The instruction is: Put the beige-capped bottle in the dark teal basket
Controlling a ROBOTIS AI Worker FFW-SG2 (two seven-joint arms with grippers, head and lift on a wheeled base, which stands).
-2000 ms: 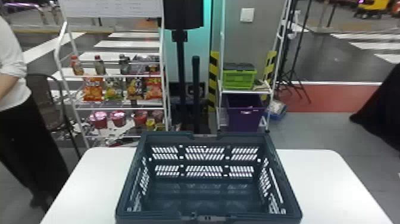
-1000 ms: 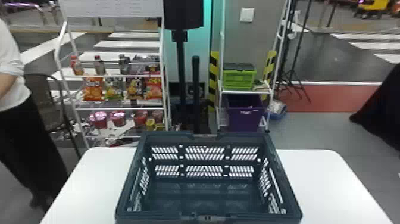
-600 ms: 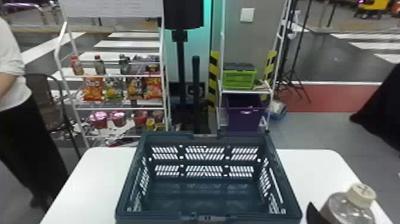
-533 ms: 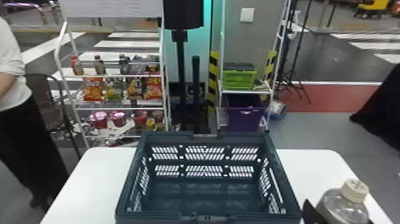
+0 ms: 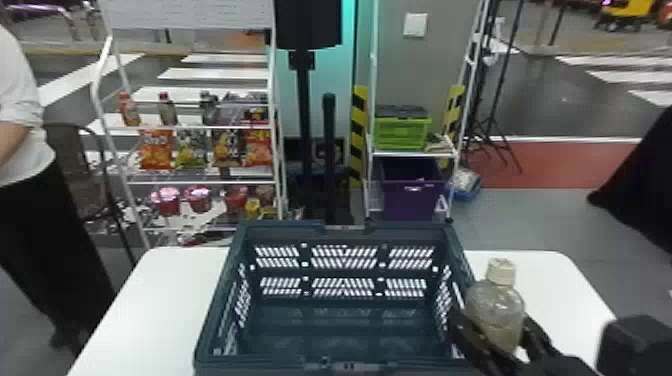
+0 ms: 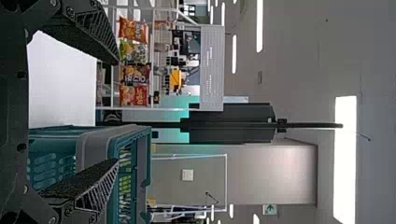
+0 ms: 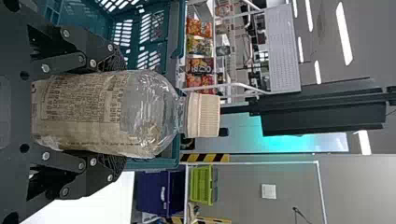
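Right gripper [image 7: 116, 111] clamped round the bottle [image 7: 154, 114], I'm mid-carry (left gripper [image 6: 116, 111] spread wide, empty); next, clear the basket [image 5: 280, 231] wall, then lower inside.

A white table with rounded corners, the worktop [image 5: 135, 305], spans the bottom of the head view. At upper left, a white metal rack [image 5: 200, 183] bears colourful snack bags [image 5: 156, 150]. Right of centre, a plain grey wall [image 5: 435, 70] carries a square white plate [image 5: 415, 25]. Grey floor [image 5: 540, 220] meets a red strip [image 5: 565, 167] at right. Long white ceiling lights [image 6: 345, 158] glow in the left wrist view.
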